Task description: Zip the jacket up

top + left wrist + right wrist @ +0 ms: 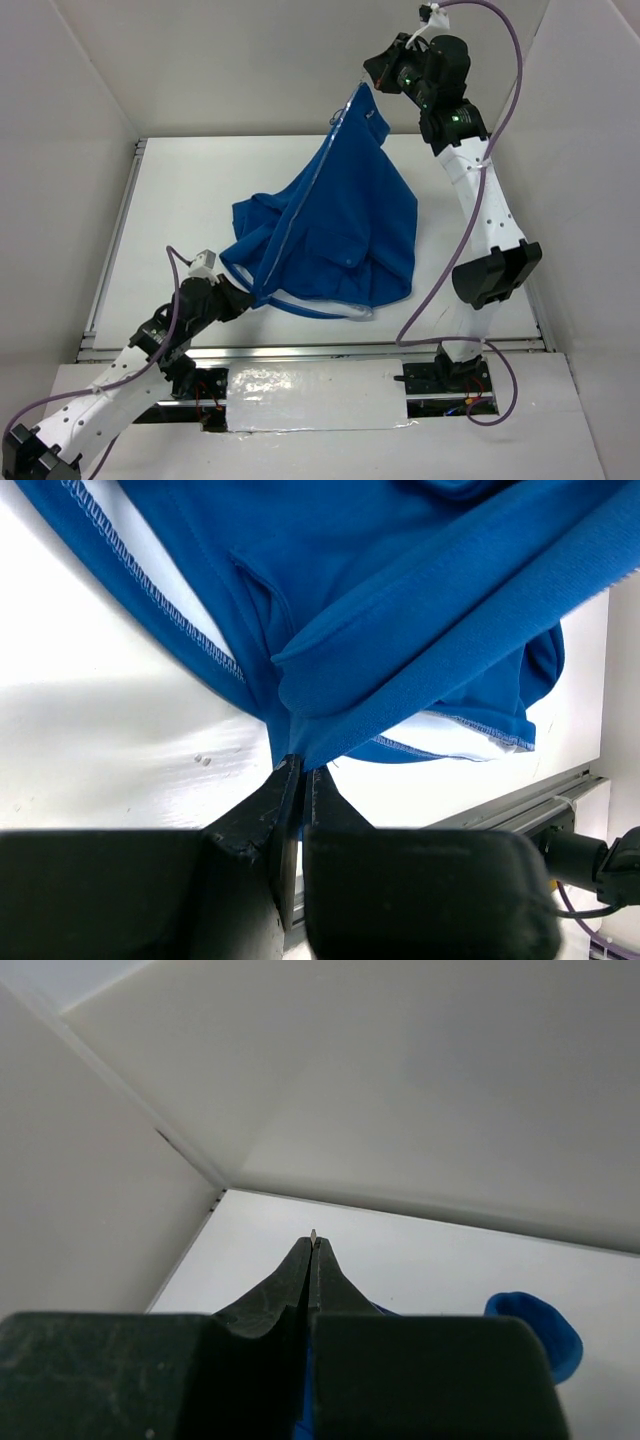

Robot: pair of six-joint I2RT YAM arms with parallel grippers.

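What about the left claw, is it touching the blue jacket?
Touching. The left wrist view shows the left gripper shut on the jacket, fabric pinched between its jaws.

We count one jacket [345, 220] in the middle of the top view, with one pale zipper line [305, 200] running down it. There are two arms: the left arm [120, 375] at lower left and the right arm [480, 200] on the right side. Each has one gripper, so two: the left gripper [250, 297] and the right gripper [368, 75]. We see two purple cables, the left cable [176, 285] and the right cable [520, 70], and one white surface [180, 200].
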